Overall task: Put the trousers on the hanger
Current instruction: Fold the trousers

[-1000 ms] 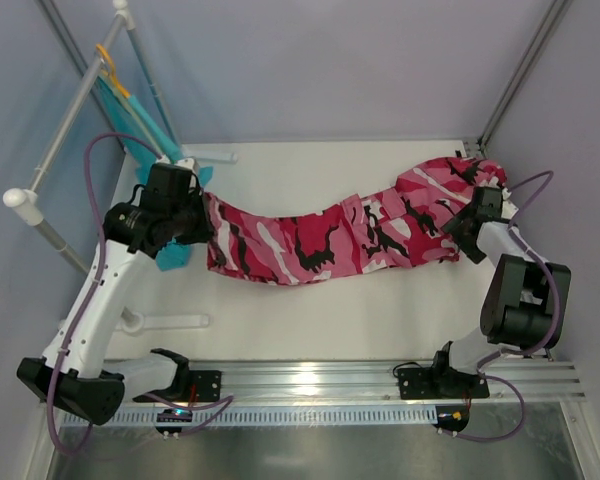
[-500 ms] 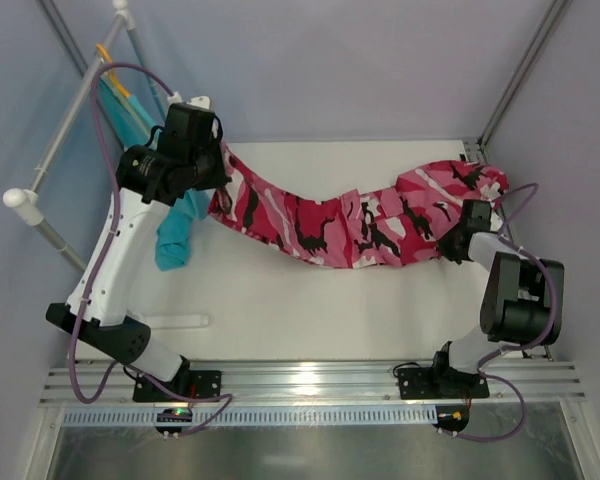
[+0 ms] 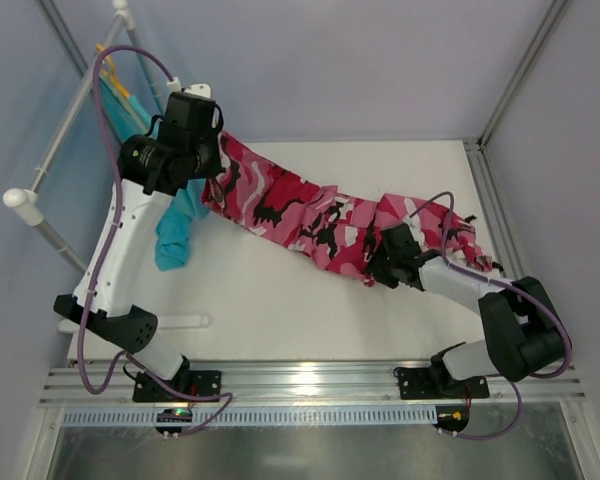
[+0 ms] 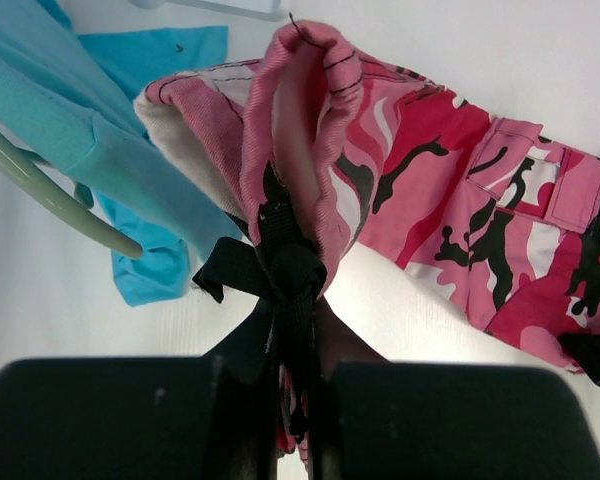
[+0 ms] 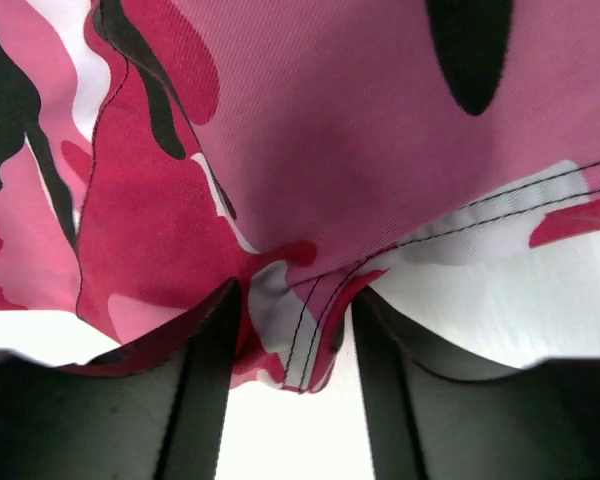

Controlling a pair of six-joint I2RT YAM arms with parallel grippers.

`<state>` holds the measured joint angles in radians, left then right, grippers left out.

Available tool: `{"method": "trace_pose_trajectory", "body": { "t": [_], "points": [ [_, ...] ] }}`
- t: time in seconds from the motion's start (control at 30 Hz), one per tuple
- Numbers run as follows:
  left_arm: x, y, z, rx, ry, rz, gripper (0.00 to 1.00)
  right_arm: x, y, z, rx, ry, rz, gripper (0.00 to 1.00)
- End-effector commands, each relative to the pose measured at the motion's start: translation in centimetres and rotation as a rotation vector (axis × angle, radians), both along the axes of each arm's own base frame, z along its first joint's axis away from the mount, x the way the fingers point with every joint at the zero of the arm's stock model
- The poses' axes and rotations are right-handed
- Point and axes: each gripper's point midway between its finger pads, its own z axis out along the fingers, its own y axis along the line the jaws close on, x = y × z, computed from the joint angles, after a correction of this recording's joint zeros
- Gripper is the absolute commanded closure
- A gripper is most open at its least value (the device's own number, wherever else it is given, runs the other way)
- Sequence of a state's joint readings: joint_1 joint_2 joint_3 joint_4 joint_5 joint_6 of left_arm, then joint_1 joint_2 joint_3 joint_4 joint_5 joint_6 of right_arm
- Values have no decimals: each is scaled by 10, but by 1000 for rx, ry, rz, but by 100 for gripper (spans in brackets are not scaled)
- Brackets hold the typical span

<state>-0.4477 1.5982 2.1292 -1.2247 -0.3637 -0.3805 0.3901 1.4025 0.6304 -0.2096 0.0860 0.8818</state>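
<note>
- White tabletop [image 3: 280, 310] is lying under the whole scene, with pale grey panels closing it in. A white tube rack [image 3: 57, 130] is standing at the upper left of the overhead view, and a teal garment [image 3: 172, 245] is hanging down beside it.
- At the left edge of the left wrist view, the hanger [image 4: 70, 205] is showing as a pale green rod just beside the teal cloth. No pink cloth is lying over it.
- Left gripper [image 3: 208, 170] is holding one end of the trousers [image 3: 310, 215] raised near the rack, its jaws clamping narrowly on a black strap and the cloth edge.
- Trousers are stretching from upper left down to centre right, sagging toward the table.
- Right gripper [image 3: 385, 262] is at a fold near the other end, its jaws about half open around the cloth.
- Judging by this, the carrying is under way, while draping the cloth over the hanger is remaining to be done.
</note>
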Motion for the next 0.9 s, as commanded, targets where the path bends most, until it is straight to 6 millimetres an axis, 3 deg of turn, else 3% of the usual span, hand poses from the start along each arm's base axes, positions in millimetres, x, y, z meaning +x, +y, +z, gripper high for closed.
{"method": "trace_pose_trajectory", "body": {
  "t": [0.0, 0.03, 0.07, 0.13, 0.17, 0.23, 0.27, 0.33, 0.37, 0.4, 0.47, 0.63, 0.8, 0.87],
  "points": [
    [4, 14, 8, 66, -37, 34, 100, 0, -6, 26, -27, -31, -7, 47],
    [5, 15, 7, 72, -33, 36, 100, 1, -10, 37, -46, -61, 1, 39],
    [6, 17, 8, 79, -34, 41, 99, 6, -19, 63, -54, -114, -10, 35],
    [7, 22, 9, 102, -36, 61, 100, 13, -37, 89, -93, -176, 1, 29],
    [7, 23, 10, 106, -36, 64, 100, 23, -65, 113, -104, -220, -73, 27],
    [8, 24, 11, 101, -42, 75, 100, 32, -97, 130, -135, -250, -97, 25],
    [8, 25, 12, 95, -44, 78, 100, 41, -136, 141, -156, -255, -186, 23],
    [9, 21, 12, 78, -49, 74, 100, 51, -163, 146, -186, -244, -164, 22],
    [10, 20, 10, 71, -48, 74, 100, 58, -174, 162, -181, -236, -171, 21],
    [11, 18, 9, 63, -49, 71, 100, 63, -196, 147, -167, -162, -205, 21],
    [16, 12, 8, 22, -54, 56, 100, 71, -205, 149, -139, -138, -193, 21],
    [31, -2, 5, -12, -66, 27, 100, 68, -230, 115, -145, -124, -256, 21],
    [52, -2, 7, 5, -86, 59, 100, 54, -207, 59, -67, -18, -188, 23],
    [58, 1, 12, 17, -107, 87, 100, 43, -188, 52, -38, -19, -150, 46]
  ]
}}
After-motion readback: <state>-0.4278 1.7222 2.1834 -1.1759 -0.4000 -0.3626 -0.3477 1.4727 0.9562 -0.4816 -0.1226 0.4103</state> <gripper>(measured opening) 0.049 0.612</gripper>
